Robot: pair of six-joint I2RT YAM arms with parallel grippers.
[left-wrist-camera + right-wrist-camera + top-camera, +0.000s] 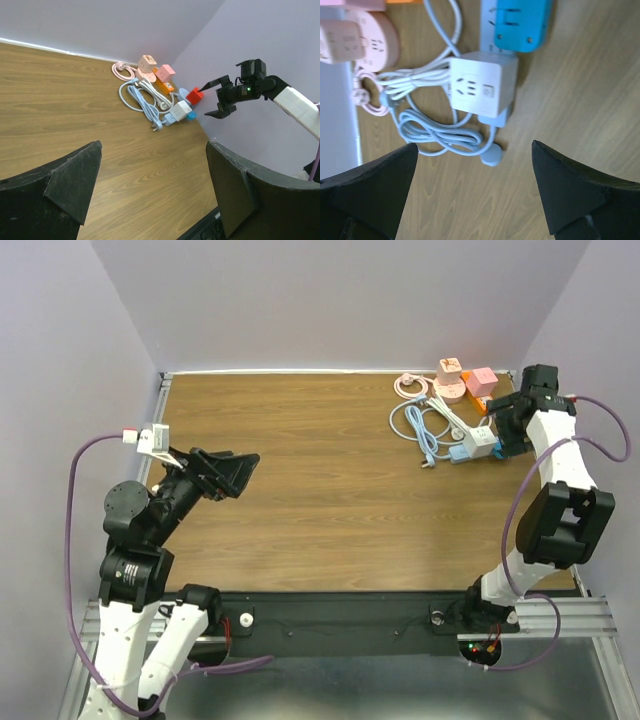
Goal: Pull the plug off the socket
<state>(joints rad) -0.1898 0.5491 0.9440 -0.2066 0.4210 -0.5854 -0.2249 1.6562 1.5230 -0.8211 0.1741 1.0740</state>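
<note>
Currently the right gripper (475, 200) stands wide open and holds nothing. Its dark fingers (370, 190) fill the lower corners of the right wrist view, cut off by the frame edge. The white cube socket (482, 90) lies upper centre in that view, clear of both fingers. A blue plug (520, 22) sits just above it on a pale-blue strip (487, 20), cropped by the top edge; how deeply it is seated cannot be told. Coiled cables (435, 132) lie touching the cube's left side. Pink sockets (365, 37) at upper left are partly out of frame. In the top view the left gripper (235, 472) is also wide open and empty, over the table (300, 520) at left, well apart from the sockets.
</note>
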